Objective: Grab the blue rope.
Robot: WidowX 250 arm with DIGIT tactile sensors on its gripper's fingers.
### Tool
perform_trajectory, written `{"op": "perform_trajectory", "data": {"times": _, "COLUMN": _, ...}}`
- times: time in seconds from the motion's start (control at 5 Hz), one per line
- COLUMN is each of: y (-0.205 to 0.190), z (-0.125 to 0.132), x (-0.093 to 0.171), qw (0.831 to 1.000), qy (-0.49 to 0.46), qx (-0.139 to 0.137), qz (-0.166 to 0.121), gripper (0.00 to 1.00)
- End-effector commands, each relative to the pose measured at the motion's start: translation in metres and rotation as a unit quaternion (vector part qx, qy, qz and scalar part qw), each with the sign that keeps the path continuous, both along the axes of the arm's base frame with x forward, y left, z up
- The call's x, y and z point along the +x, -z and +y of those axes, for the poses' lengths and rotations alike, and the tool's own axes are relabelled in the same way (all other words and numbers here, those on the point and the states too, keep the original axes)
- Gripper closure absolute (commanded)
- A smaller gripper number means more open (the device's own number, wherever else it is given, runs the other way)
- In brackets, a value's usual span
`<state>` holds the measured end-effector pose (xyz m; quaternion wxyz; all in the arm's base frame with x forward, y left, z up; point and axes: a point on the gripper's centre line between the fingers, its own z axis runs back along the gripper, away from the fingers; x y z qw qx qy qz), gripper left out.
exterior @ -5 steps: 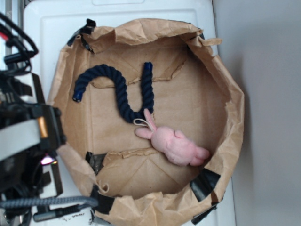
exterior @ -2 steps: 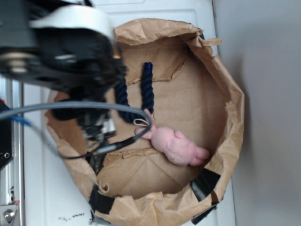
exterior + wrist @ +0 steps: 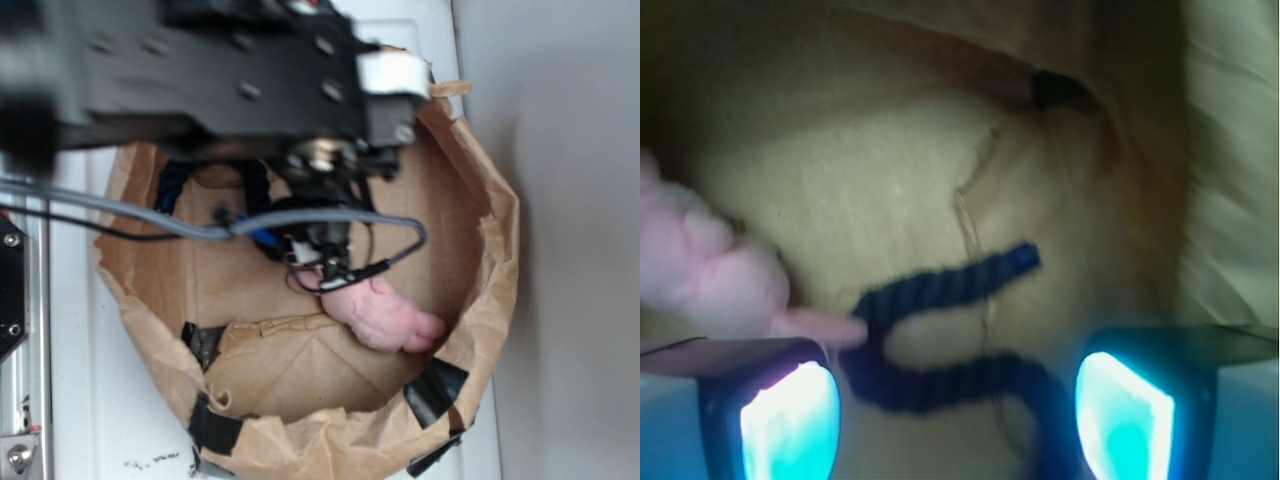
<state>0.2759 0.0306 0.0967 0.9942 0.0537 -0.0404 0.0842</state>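
From the exterior view the black arm (image 3: pixel 220 80) stretches across the top of the frame and covers most of the blue rope (image 3: pixel 170 188); only a short dark stretch with a brighter blue end shows at the left inside the brown paper bag (image 3: pixel 480 260), which sits opened out on the white worktop (image 3: pixel 70 400); the gripper (image 3: pixel 322 262) hangs low over the bag's floor, just beside the pink plush toy (image 3: pixel 385 318) (its fingertips are too blurred here to read).

The wrist view settles more; the blue rope (image 3: pixel 950 335) lies in a loose curve on the paper floor, one capped end pointing up and right, the rest bending back and running down between the two fingers (image 3: pixel 788 405); the gripper (image 3: pixel 955 410) stands spread wide, nothing held, its lit pads well apart on either side of the rope; the pink plush toy (image 3: pixel 705 270) lies at the left, one ear touching the rope's bend.
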Motion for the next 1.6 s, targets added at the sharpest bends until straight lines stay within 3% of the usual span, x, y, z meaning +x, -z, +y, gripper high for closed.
{"op": "perform_trajectory", "data": {"times": 0.0, "y": 0.0075, "z": -0.0094, "x": -0.0085, "qw": 0.983, "qy": 0.178, "qx": 0.004, "qz": -0.043, "gripper": 0.00}}
{"op": "perform_trajectory", "data": {"times": 0.8, "y": 0.0075, "z": -0.0094, "x": -0.0085, "qw": 0.983, "qy": 0.178, "qx": 0.004, "qz": -0.043, "gripper": 0.00}}
{"op": "perform_trajectory", "data": {"times": 1.0, "y": 0.0088, "z": -0.0103, "x": -0.0022, "qw": 0.974, "qy": 0.213, "qx": 0.009, "qz": -0.072, "gripper": 0.00}}
{"op": "perform_trajectory", "data": {"times": 1.4, "y": 0.0154, "z": -0.0084, "x": -0.0027, "qw": 0.952, "qy": 0.295, "qx": 0.009, "qz": -0.083, "gripper": 0.00}}
